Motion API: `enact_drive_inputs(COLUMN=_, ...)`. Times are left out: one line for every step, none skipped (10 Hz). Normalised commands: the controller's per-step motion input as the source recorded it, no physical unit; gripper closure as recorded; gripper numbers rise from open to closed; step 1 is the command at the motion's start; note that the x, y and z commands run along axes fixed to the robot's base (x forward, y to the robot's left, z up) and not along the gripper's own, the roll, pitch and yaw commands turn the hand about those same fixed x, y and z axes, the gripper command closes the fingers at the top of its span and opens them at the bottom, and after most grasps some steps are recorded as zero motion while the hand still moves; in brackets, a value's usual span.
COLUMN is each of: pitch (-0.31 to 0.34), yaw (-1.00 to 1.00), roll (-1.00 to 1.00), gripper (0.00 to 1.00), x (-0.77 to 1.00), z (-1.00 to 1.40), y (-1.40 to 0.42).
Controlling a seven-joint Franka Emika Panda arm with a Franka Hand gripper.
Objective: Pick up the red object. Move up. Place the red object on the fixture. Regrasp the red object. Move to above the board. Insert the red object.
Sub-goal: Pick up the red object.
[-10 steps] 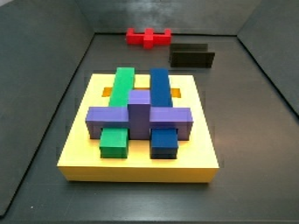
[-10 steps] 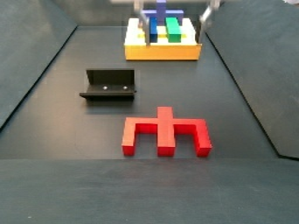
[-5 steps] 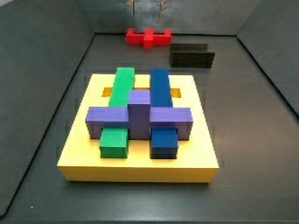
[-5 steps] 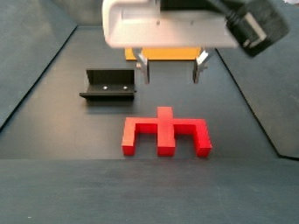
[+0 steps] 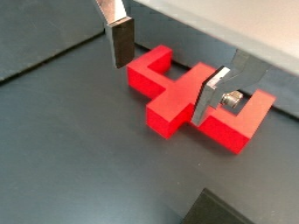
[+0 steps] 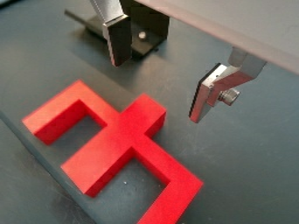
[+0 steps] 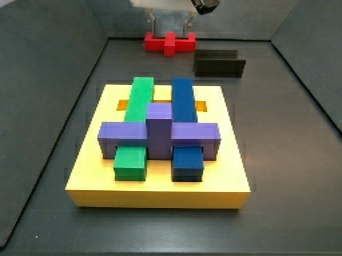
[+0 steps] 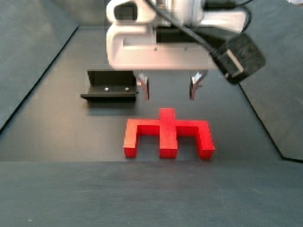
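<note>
Side view: spread claw (image 8: 169, 86) hangs just above red object (image 8: 169, 136), black fixture on the floor nearby.

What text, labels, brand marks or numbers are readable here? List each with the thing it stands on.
None: no word, number, brand mark or sign can be read in any view.
The red object, the fixture and the board all show plain surfaces.
The open gripper, hanging just above the red object, shows no readable marking on its white body.
</note>
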Motion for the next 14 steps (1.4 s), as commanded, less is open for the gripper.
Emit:
enact_drive_inputs(pitch=0.000, yaw=0.00, roll=-0.16, gripper=0.00, x=0.10, z=-0.86, y=0.13)
enact_drive_inputs(pitch=0.040, yaw=0.00, roll=-0.16, gripper=0.00, x=0.14, z=-0.83, y=0.19)
enact_drive_inputs(pitch=0.021, yaw=0.01, roll=-0.11, gripper=0.00, x=0.11, z=-0.64, y=0.27)
enact_drive_inputs(pitch=0.000, yaw=0.06, roll=-0.06, gripper=0.00, x=0.00, z=-0.63, y=0.31)
enact_drive_inputs(pitch=-0.034, yaw=0.09, roll=-0.06, gripper=0.00, x=-0.04, z=-0.38, y=0.18)
enact_drive_inputs(pitch=-0.060, yaw=0.12, roll=-0.05, gripper=0.00, x=-0.02, z=-0.21, y=0.00)
enact_drive_inputs(pitch=-0.031, yaw=0.07, roll=-0.06, gripper=0.00, x=0.00, z=-0.19, y=0.00)
enact_drive_inputs(pitch=-0.016, yaw=0.00, roll=-0.06, gripper=0.00, x=0.00, z=-0.18, y=0.00)
enact_drive_inputs(pitch=0.000, yaw=0.00, roll=0.00, gripper=0.00, x=0.00, z=0.00, y=0.00)
enact_drive_inputs(pitch=0.000, yaw=0.00, roll=0.00, gripper=1.00, x=0.00, z=0.00, y=0.00)
enact_drive_inputs(pitch=0.000, yaw=0.00, roll=0.00, gripper=1.00, x=0.00, z=0.00, y=0.00)
enact_drive_inputs(pitch=0.000, yaw=0.00, roll=0.00, gripper=1.00, x=0.00, z=0.00, y=0.00)
enact_drive_inputs(pitch=0.000, yaw=0.00, roll=0.00, gripper=1.00, x=0.00, z=0.00, y=0.00)
enact_drive_inputs(pitch=0.000, yaw=0.00, roll=0.00, gripper=1.00, x=0.00, z=0.00, y=0.00)
